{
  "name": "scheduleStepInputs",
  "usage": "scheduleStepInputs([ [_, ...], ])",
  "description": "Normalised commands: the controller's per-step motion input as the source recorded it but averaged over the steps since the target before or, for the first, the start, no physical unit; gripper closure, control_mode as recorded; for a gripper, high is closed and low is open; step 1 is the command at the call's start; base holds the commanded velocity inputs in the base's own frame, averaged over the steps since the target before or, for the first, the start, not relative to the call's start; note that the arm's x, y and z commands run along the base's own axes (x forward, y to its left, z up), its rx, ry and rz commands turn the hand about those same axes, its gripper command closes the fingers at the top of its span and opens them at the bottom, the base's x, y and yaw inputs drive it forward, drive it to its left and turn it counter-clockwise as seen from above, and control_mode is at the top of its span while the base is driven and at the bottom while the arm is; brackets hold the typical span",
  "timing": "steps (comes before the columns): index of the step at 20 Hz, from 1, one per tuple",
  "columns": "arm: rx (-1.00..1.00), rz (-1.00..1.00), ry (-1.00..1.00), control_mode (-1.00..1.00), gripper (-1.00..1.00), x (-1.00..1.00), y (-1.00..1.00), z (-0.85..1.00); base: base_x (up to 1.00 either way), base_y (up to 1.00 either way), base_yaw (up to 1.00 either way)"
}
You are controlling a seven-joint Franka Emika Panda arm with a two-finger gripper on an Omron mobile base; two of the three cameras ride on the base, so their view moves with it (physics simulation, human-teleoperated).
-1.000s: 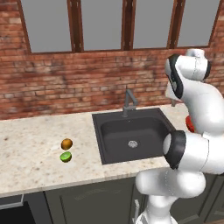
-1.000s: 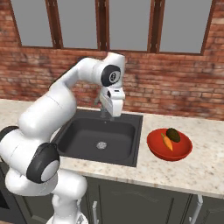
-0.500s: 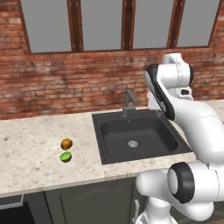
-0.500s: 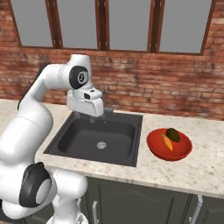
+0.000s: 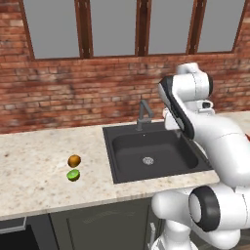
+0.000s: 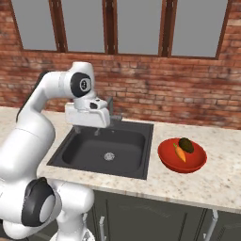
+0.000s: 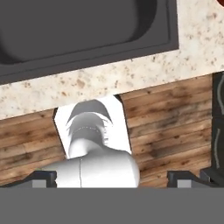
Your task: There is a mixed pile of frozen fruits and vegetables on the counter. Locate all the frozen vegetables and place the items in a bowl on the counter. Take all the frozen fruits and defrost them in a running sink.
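Veggies were done: carrot (image 6: pixel 179 152) and dark olive ball (image 6: pixel 186 144) sat in the red bowl (image 6: pixel 165 159). The tool (image 6: pixel 97 132) hung over the sink (image 6: pixel 84 155), spread wide and empty. Next it needed to swing left (my guess) for the bright green lime (image 5: pixel 73 175) and orange-brown ball (image 5: pixel 74 160), close together on the surface (image 5: pixel 34 171).

**Three cameras around the sink**

The left base view looks forward and down from behind the arm, on its left side, at middle distance. The right base view does the same from the right side. Both share the sink (image 5: pixel 151 155) (image 6: pixel 106 150), the counter (image 5: pixel 34 166) (image 6: pixel 207 181) and the brick wall (image 5: pixel 73 97) (image 6: pixel 188 89). The hand view looks steeply down from above the counter edge, showing the sink rim (image 7: pixel 168 26) and the wooden floor (image 7: pixel 170 127).
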Motion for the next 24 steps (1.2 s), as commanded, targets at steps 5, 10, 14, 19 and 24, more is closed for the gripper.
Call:
scheduleStepInputs([
  [5, 0.22, 0.00, 0.03, -1.00, -1.00, -0.35, 0.55, 0.00, 0.00, 0.00, 0.00],
  [10, 0.06, 0.08, 0.00, -1.00, -1.00, -0.14, 0.98, 0.00, 0.00, 0.00, 0.00],
  [14, 0.00, 0.04, 0.01, -1.00, -1.00, 0.00, 1.00, 0.00, 0.00, 0.00, 0.00],
  [19, -0.02, 0.07, 0.04, -1.00, -1.00, 0.07, 1.00, 0.00, 0.00, 0.00, 0.00],
  [24, 0.00, 0.03, -0.02, -1.00, -1.00, 0.28, 1.00, -0.21, 0.00, 0.00, 0.00],
])
